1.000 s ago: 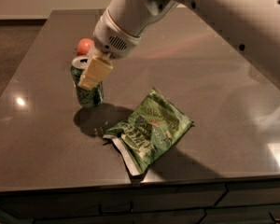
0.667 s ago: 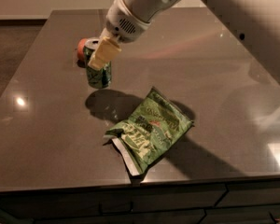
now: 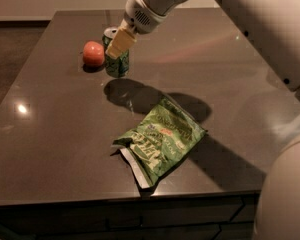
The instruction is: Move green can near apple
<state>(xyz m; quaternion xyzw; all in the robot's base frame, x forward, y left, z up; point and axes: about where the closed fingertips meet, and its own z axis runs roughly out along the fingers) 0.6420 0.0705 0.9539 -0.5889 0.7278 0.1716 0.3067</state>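
The green can (image 3: 120,67) is a dark green drink can with a silver top, upright left of centre near the back of the dark table (image 3: 50,134). The apple (image 3: 93,53), round and reddish-orange, sits just left of the can with a small gap between them. My gripper (image 3: 116,49) comes down from the upper right and is shut on the can's upper part. One cream finger (image 3: 122,39) lies across the can's front and the other is hidden behind it. The can's shadow falls well in front of it, so it seems slightly lifted.
A crinkled green chip bag (image 3: 160,141) lies near the table's front edge, right of centre. My white arm (image 3: 250,14) crosses the top right, and a white part of the robot (image 3: 287,194) fills the lower right corner. The table's front edge runs along the bottom.
My gripper has carried the can back and to the right. The can was in front of the apple and then over it; now it stands to the apple's right. The apple shows fully.
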